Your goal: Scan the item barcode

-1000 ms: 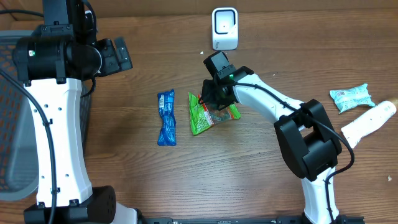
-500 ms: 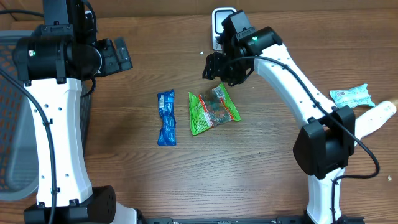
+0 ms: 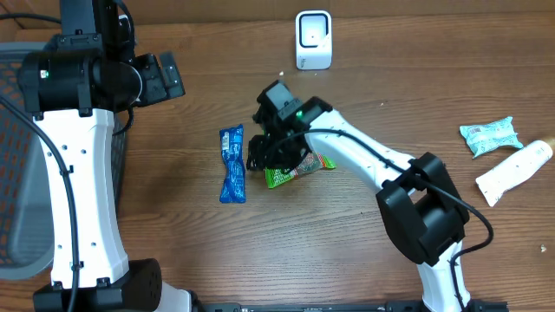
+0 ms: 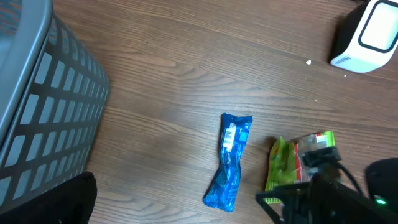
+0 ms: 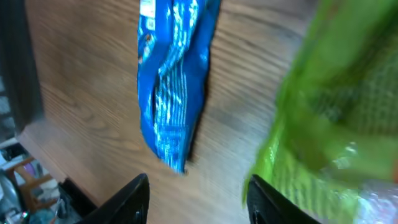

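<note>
A white barcode scanner (image 3: 313, 39) stands at the back of the table, also in the left wrist view's top right corner (image 4: 367, 34). A green snack packet (image 3: 299, 166) (image 4: 283, 163) (image 5: 336, 112) lies mid-table, with a blue packet (image 3: 231, 163) (image 4: 230, 160) (image 5: 171, 87) to its left. My right gripper (image 3: 264, 154) (image 5: 199, 202) hangs low over the green packet's left edge. It is open, with only bare wood between its fingers (image 5: 134, 199), and the green packet lies just beside the right finger. My left gripper (image 3: 165, 76) is held high at the left, open and empty.
A grey mesh basket (image 3: 17, 156) (image 4: 37, 106) stands at the table's left edge. A teal packet (image 3: 491, 135) and a white tube-like item (image 3: 514, 172) lie at the far right.
The right arm swung up towards the scanner, then came back down, now further left over the gap between the green and blue packets. The left arm has not moved.
</note>
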Controlling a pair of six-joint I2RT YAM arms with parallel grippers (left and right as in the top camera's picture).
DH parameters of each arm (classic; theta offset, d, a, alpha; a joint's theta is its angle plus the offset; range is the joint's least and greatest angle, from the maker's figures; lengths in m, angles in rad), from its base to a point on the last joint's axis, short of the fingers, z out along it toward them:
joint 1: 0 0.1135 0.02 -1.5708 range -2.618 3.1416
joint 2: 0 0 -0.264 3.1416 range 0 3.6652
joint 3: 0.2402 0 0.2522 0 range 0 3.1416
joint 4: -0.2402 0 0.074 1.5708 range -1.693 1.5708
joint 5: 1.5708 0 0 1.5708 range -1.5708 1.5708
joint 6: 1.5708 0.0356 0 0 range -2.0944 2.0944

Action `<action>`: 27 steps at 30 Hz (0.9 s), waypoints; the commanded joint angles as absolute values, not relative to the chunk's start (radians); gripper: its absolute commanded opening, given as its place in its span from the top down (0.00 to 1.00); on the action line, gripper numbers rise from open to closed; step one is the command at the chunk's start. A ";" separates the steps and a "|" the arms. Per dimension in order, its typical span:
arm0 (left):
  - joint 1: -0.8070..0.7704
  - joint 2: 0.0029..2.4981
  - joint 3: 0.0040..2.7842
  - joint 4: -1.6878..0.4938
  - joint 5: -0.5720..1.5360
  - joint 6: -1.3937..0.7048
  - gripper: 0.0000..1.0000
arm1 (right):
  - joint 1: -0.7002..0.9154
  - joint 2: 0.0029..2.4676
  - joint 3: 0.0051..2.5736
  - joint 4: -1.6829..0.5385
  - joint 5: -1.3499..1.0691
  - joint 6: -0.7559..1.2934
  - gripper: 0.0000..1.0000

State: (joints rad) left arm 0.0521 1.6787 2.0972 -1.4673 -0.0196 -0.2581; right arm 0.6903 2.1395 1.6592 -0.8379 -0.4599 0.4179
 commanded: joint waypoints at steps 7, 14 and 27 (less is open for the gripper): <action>0.045 1.676 2.115 -1.465 -0.026 -0.247 0.00 | 0.673 2.143 1.598 -0.942 -0.226 0.352 0.49; 0.045 1.676 2.116 -1.466 -0.026 -0.247 0.00 | 0.582 2.143 1.619 -1.077 -0.018 0.200 0.49; 0.045 1.676 2.115 -1.465 -0.026 -0.247 0.00 | 0.355 2.143 1.628 -0.992 -0.404 0.345 0.55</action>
State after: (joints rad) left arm 0.0521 1.6787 2.0972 -1.4673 -0.0196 -0.2581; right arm 0.3656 2.1407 1.6039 -1.0065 -0.2451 0.2474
